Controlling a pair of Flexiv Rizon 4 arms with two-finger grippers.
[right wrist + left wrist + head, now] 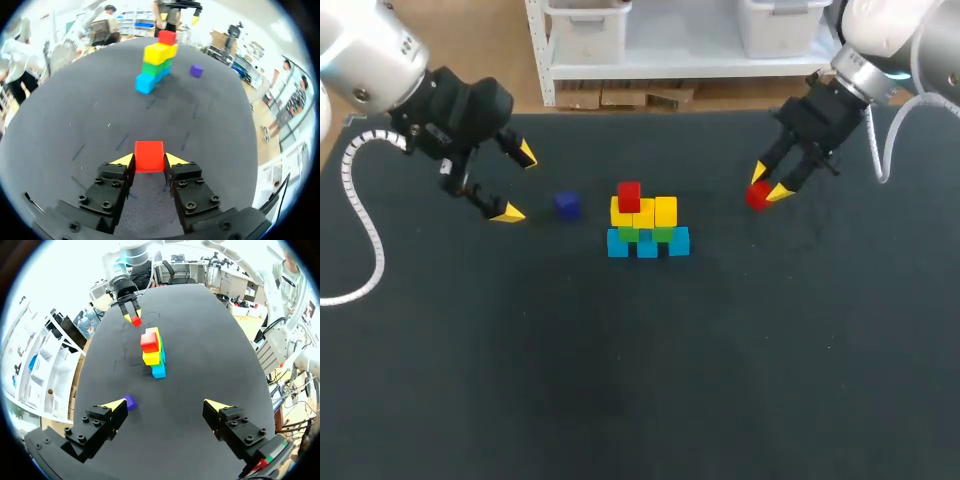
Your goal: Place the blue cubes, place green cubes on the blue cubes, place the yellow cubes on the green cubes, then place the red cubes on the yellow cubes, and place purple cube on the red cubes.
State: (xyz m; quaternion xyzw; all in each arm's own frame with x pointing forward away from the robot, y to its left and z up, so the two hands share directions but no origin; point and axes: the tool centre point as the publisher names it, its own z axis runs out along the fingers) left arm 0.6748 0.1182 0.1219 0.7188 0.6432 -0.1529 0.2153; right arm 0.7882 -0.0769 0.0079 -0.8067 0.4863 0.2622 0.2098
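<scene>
In the middle of the black table (pixel 650 370) stands a stack: blue cubes (pixel 647 245) at the bottom, green cubes (pixel 663 234) on them, yellow cubes (pixel 665 211) above, and one red cube (pixel 629 195) on the yellow row's left end. Right of the stack, my right gripper (pixel 769 184) is shut on a second red cube (pixel 149 155), low over the table. A purple cube (pixel 567 205) lies left of the stack. My left gripper (pixel 516 183) hangs wide open just left of the purple cube (pixel 129 401), holding nothing.
The table's front half holds nothing but its dark mat. A white cable (pixel 360 225) from my left arm drapes over the table's left side.
</scene>
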